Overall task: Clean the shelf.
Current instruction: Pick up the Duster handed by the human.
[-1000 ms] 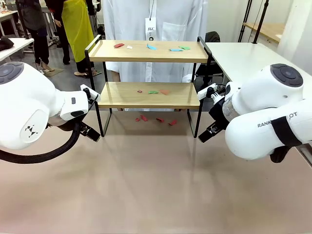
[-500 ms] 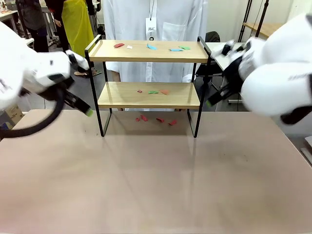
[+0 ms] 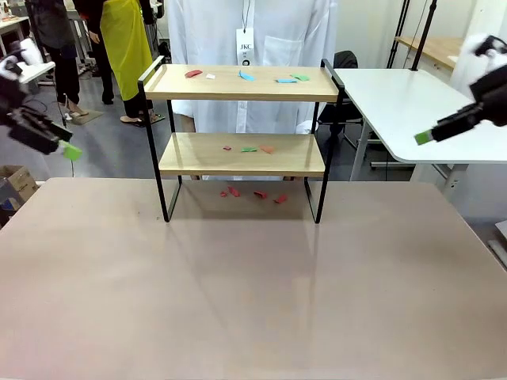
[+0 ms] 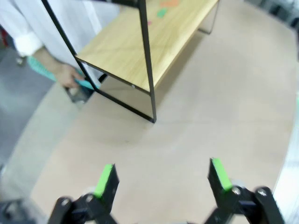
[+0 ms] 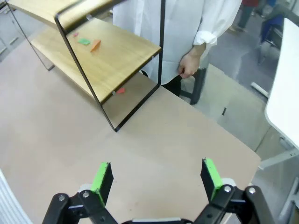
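The shelf (image 3: 242,154) stands at the far middle of the tan table, two wooden boards on a black frame. Paper scraps (image 3: 247,76) in red, blue, green and white lie on its top board. More scraps (image 3: 258,148) lie on the lower board and some red ones (image 3: 257,193) on the table beneath. My left gripper (image 3: 68,149) hangs high at the far left, and my right gripper (image 3: 425,137) high at the far right; both are well clear of the shelf. Each wrist view shows open, empty jaws: left gripper (image 4: 162,177) and right gripper (image 5: 155,175), both above bare tabletop.
A person in a white coat (image 3: 249,32) stands right behind the shelf. One hand (image 4: 65,75) hangs by the shelf's end holding something teal, and the other hand (image 5: 188,65) hangs empty. A white table (image 3: 404,103) sits at the back right.
Both arms have swung up and outward from beside the shelf's legs to the picture's edges. Their jaws stayed open. The scraps have not moved.
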Action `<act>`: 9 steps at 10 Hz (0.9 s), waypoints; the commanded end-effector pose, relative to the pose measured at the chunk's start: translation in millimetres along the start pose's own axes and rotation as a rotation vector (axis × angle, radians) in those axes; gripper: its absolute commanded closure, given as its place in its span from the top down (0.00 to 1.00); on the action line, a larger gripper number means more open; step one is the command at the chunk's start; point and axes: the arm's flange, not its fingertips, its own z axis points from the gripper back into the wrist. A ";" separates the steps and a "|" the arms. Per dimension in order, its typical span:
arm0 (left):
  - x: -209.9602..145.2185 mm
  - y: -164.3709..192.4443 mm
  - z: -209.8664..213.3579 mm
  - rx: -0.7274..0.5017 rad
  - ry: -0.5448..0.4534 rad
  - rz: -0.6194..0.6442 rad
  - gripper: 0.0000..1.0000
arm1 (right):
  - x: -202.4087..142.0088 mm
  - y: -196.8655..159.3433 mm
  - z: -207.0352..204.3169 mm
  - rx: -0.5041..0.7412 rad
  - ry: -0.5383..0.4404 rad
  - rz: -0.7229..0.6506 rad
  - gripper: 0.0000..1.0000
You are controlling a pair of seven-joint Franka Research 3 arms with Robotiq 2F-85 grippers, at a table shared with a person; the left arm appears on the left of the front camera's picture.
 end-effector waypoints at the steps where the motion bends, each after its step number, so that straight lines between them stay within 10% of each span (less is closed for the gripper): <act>1: -31.7 42.1 -3.7 -0.117 -0.067 -0.054 1.00 | -19.7 -47.1 -11.1 0.160 -0.084 0.052 1.00; 4: -57.4 66.3 -4.3 -0.158 -0.131 -0.118 1.00 | -58.8 -87.1 -20.3 0.269 -0.224 0.042 1.00; 9: -65.3 50.9 2.7 -0.136 -0.136 -0.095 1.00 | -61.9 -67.9 -0.2 0.198 -0.177 0.047 1.00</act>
